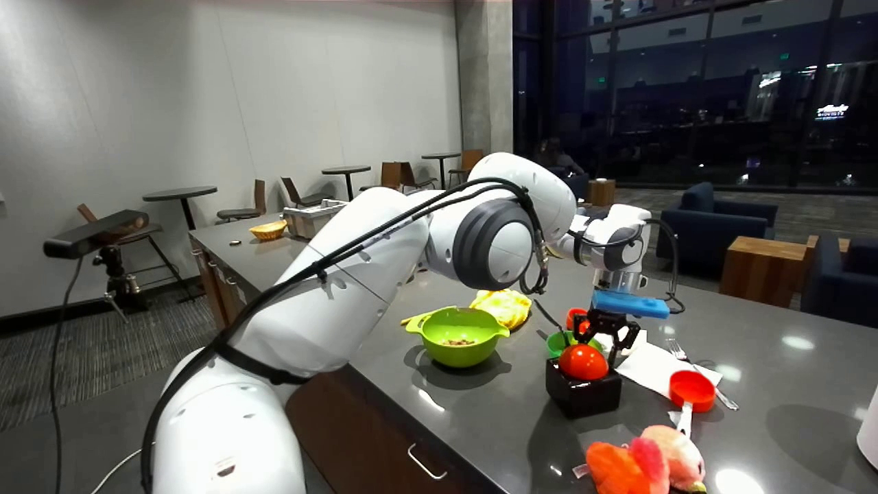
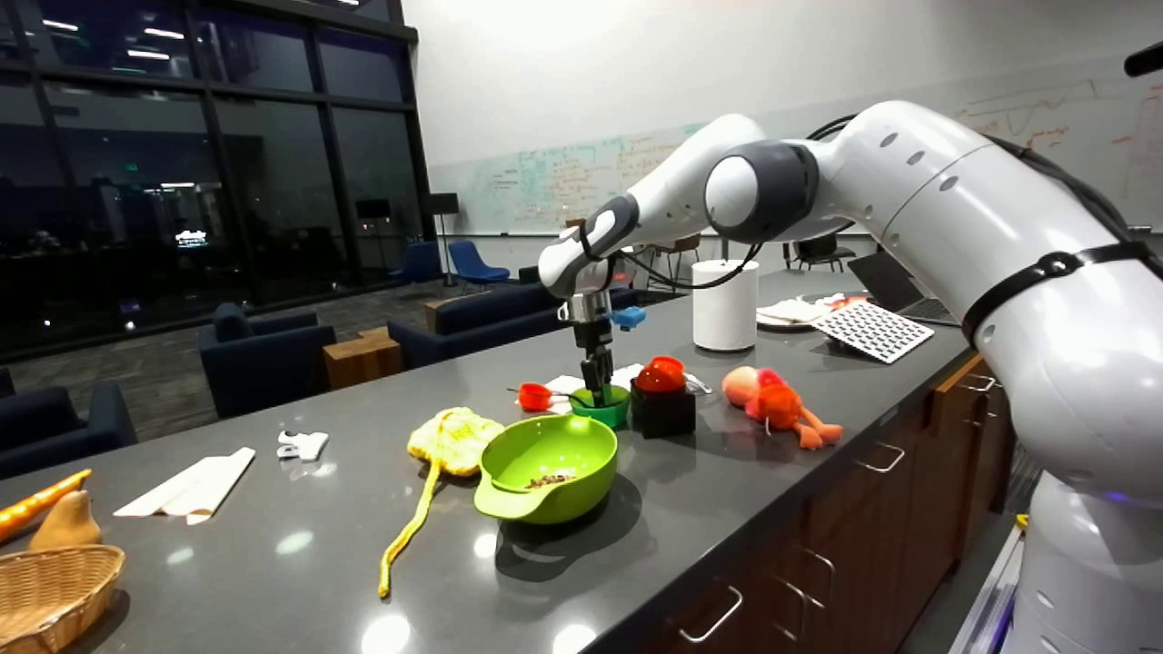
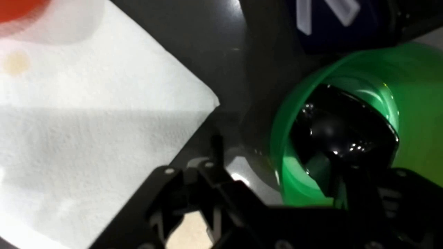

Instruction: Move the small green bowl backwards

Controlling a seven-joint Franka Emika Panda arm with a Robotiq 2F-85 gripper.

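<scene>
Small bowl (image 2: 613, 411) beside box (image 2: 663, 415), well in from robot-side desk (image 2: 291, 581) edge; rim straddled by widely spread gripper (image 3: 278, 154), nothing held. Grip could be spoiled by black item (image 3: 346, 126) inside; bowl could be tipped by one-wall pull.

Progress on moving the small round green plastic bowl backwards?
Done, it seems: the approach. The black two-fingered tool is down at the small green bowl.
In hand: likely lining up a rim grasp; in the wrist view the jaws stand open, one outside the rim, one on its inner side.
Left: closing, the backward move and release; the bowl stands ungripped on the glossy grey countertop.
</scene>
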